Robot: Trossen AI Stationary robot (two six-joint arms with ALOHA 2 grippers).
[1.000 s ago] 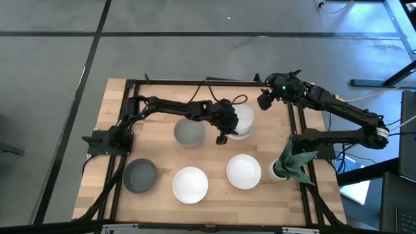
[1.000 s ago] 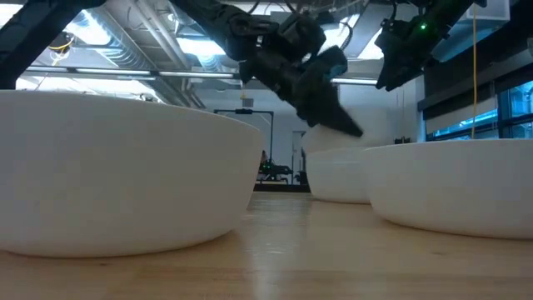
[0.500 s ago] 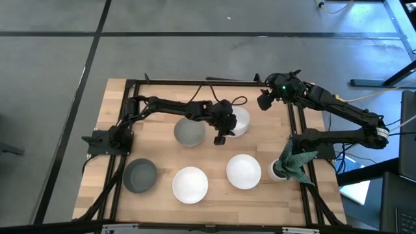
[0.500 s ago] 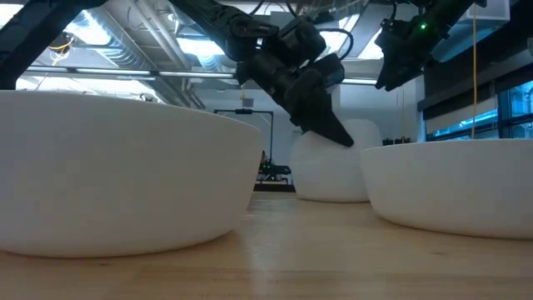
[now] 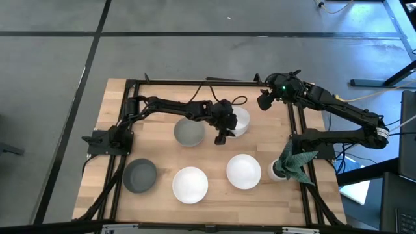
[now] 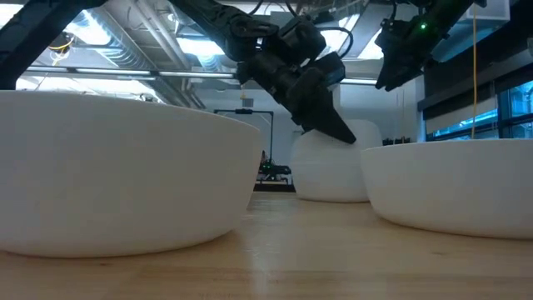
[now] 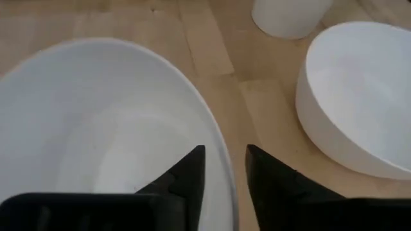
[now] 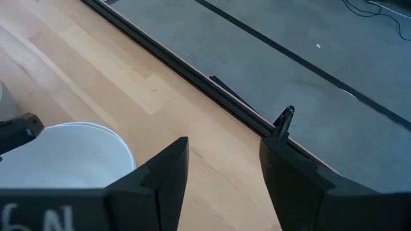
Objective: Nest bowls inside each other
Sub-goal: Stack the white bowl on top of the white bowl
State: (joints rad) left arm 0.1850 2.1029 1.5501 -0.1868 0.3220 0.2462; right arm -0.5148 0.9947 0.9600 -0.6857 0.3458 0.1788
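A stack of white bowls (image 5: 240,120) stands on the table at the far middle and shows tall in the low view (image 6: 333,171). My left gripper (image 5: 221,132) is opening at the top bowl's rim, on the stack's left side. My right gripper (image 5: 263,101) hangs open and empty, high over the far right of the table (image 8: 223,147). Two grey bowls (image 5: 189,132) (image 5: 140,175) and two single white bowls (image 5: 190,184) (image 5: 244,171) rest on their bases on the wood. My left gripper has let go of the top white bowl's rim (image 7: 221,151) on the side toward the table's left. One finger (image 7: 189,170) is inside the bowl and one finger (image 7: 270,179) is outside. The fingers slant down from the table's left. The bowl sits level in the stack.
A small white pot with a green plant (image 5: 286,166) stands at the right edge, beside the near-right white bowl. A black frame (image 5: 195,81) runs around the tabletop. Bare wood lies between the stack and the front row of bowls.
The white bowl my left gripper has let go of sat off-centre toward the near edge a second ago. It now sits squarely on the stack, which stands taller in the low view. My left gripper has shifted slightly toward the table's left. It has begun to open in the last half second.
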